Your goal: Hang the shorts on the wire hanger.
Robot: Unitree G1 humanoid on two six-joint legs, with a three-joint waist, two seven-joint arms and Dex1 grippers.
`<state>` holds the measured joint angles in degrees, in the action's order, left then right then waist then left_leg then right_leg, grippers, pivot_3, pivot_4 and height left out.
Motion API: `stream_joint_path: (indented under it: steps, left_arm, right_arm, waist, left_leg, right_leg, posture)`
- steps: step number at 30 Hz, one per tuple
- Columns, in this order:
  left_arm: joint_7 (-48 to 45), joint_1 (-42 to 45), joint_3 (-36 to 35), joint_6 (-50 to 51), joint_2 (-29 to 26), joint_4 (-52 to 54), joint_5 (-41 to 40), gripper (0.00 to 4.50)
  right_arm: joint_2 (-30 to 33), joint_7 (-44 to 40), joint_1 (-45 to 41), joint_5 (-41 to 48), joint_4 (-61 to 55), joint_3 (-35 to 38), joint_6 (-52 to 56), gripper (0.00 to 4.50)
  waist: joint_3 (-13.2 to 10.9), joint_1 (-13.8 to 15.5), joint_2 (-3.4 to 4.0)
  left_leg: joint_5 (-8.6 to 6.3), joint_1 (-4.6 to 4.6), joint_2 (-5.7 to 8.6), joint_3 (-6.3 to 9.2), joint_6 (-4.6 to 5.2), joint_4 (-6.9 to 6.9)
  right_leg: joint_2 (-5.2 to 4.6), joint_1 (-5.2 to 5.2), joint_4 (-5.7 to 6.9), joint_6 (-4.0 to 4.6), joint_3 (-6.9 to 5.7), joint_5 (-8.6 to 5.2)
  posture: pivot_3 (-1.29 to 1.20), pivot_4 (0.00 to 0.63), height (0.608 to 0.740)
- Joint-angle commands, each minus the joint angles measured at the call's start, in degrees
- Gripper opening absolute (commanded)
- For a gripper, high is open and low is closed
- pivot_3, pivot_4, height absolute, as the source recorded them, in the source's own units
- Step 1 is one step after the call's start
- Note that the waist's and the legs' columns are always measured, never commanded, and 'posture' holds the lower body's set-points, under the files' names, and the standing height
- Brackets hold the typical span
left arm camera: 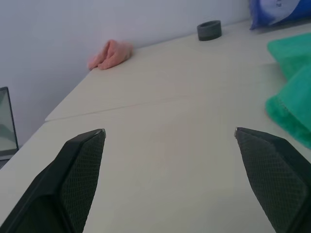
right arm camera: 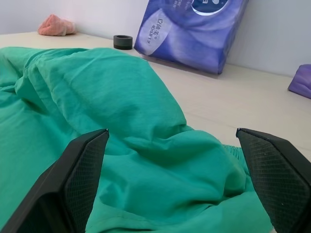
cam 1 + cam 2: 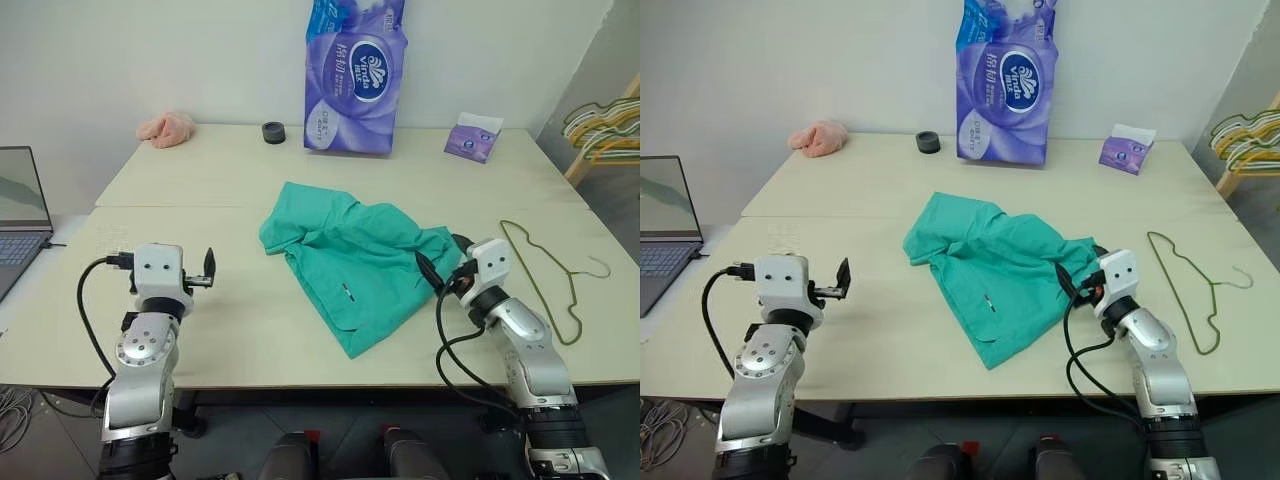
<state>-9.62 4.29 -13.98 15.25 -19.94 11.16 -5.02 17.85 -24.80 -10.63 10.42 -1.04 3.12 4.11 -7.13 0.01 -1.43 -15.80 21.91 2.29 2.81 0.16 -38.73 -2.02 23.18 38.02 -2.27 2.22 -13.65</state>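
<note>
The shorts [image 3: 355,260] lie crumpled in the middle of the desk [image 3: 200,190], one corner close to its near edge. The wire hanger [image 3: 556,282] lies flat to their right, apart from them and short of the desk's right edge. The right gripper [image 3: 440,268] has its fingers spread wide, empty, right at the cloth's right border. The left gripper [image 3: 207,270] hovers with fingers released over bare desk, open room between it and the shorts. A toilet paper pack [image 3: 355,75], tape roll [image 3: 274,132] and pink cloth [image 3: 167,128] sit along the far edge.
</note>
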Motion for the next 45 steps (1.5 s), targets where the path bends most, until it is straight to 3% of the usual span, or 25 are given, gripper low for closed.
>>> stream_joint_path:
  steps: [1,6,10,16,22,30,39,45]
  left_arm:
    - [-4.77,1.14,1.97,-1.94,0.12,3.11,-3.43,4.50]
    - [-16.51,2.98,9.69,2.26,-1.00,6.16,-9.91,4.50]
    - [-24.98,7.01,17.13,7.56,-3.18,7.28,-12.67,4.50]
    - [-35.44,12.86,26.88,13.74,-6.42,5.94,-13.59,4.50]
    - [-40.59,17.26,35.01,17.57,-9.67,0.16,-9.03,4.50]
    - [-40.16,19.89,39.49,12.14,-10.04,-8.25,-0.14,4.50]
    - [-39.32,19.42,37.71,7.07,-9.59,-10.51,2.57,1.86]
    - [-40.96,17.03,32.76,9.33,-12.37,-6.71,-1.34,0.09]
  right_arm:
    - [0.31,-0.31,0.08,0.33,-2.88,0.52,-1.63,4.48]
    - [4.44,-9.50,2.93,10.03,-9.83,1.80,5.86,4.48]
    - [13.08,-19.35,8.23,20.10,-19.18,2.09,16.62,4.48]
    - [22.52,-24.56,13.24,22.73,-25.69,3.83,20.89,4.48]
    - [26.71,-26.61,14.61,24.94,-30.07,6.57,22.74,4.48]
    - [27.96,-25.84,12.33,25.40,-30.83,9.45,22.74,4.48]
    - [28.44,-25.84,11.14,24.81,-30.30,9.35,22.61,4.50]
    - [29.58,-26.43,9.50,19.19,-27.35,6.40,19.44,4.50]
  waist:
    - [0.00,-0.09,0.00]
    - [-0.01,-0.32,0.05]
    - [0.00,-1.10,0.09]
    - [0.00,-3.27,0.10]
    - [-0.01,-4.86,0.12]
    - [-0.01,-5.15,0.13]
    - [-0.01,-5.10,0.13]
    - [-0.01,-5.21,0.13]
  left_leg:
    - [0.00,0.00,0.00,0.00,0.00,0.00]
    - [0.00,0.03,0.00,-0.03,0.01,-0.02]
    - [0.00,0.02,0.00,-0.06,0.04,-0.03]
    - [-0.01,0.01,-0.10,-0.09,0.06,-0.01]
    - [-0.03,0.01,-0.33,-0.10,0.06,0.00]
    - [-0.04,0.02,-0.46,-0.14,0.05,-0.01]
    - [-0.05,0.02,-0.52,-0.15,0.05,-0.01]
    - [-0.07,0.01,-0.66,-0.18,0.01,-0.01]
  right_leg:
    - [0.00,0.00,0.00,0.00,0.00,0.00]
    - [0.00,-0.03,-0.03,0.00,0.02,0.00]
    - [0.07,-0.05,-0.04,-0.01,0.01,-0.02]
    - [0.43,-0.07,-0.08,-0.03,0.06,-0.06]
    - [0.71,-0.05,-0.07,-0.26,0.13,-0.25]
    - [0.78,-0.04,-0.13,-0.26,0.19,-0.27]
    - [0.73,-0.06,-0.18,-0.26,0.30,-0.27]
    - [0.71,-0.03,-0.18,-0.26,0.29,-0.27]
  posture:
    - [-0.03,0.080,0.740]
    - [-0.07,0.086,0.740]
    - [-0.12,0.092,0.740]
    - [-0.17,0.095,0.740]
    - [-0.21,0.101,0.740]
    - [-0.23,0.105,0.740]
    - [-0.22,0.105,0.740]
    - [-0.21,0.103,0.740]
